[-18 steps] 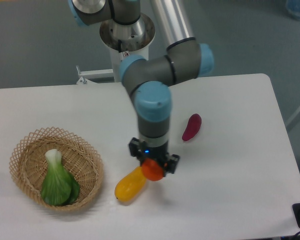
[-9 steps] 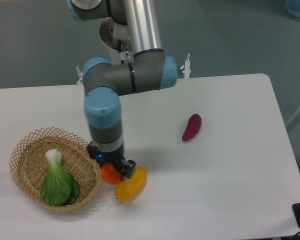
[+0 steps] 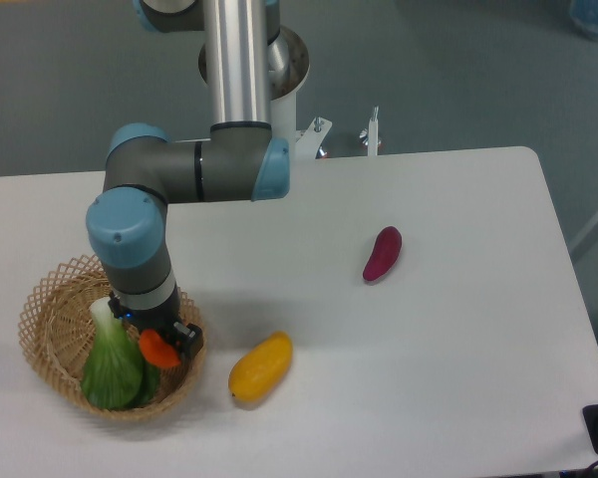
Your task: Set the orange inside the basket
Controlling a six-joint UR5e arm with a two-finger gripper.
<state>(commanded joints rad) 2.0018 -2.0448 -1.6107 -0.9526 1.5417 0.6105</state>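
My gripper is shut on the small reddish-orange orange and holds it over the right inner side of the tan wicker basket. The basket stands at the table's front left. The orange hangs just right of a green bok choy that lies inside the basket. The orange does not touch the basket floor. The arm's wrist covers the basket's upper right rim.
A yellow-orange mango-shaped fruit lies on the white table just right of the basket. A dark purple eggplant-like fruit lies further right. The arm's base stands at the table's back edge.
The gripper has carried the orange leftward, from beside the yellow fruit to over the basket's right side. The yellow fruit, purple fruit and bok choy have not moved.
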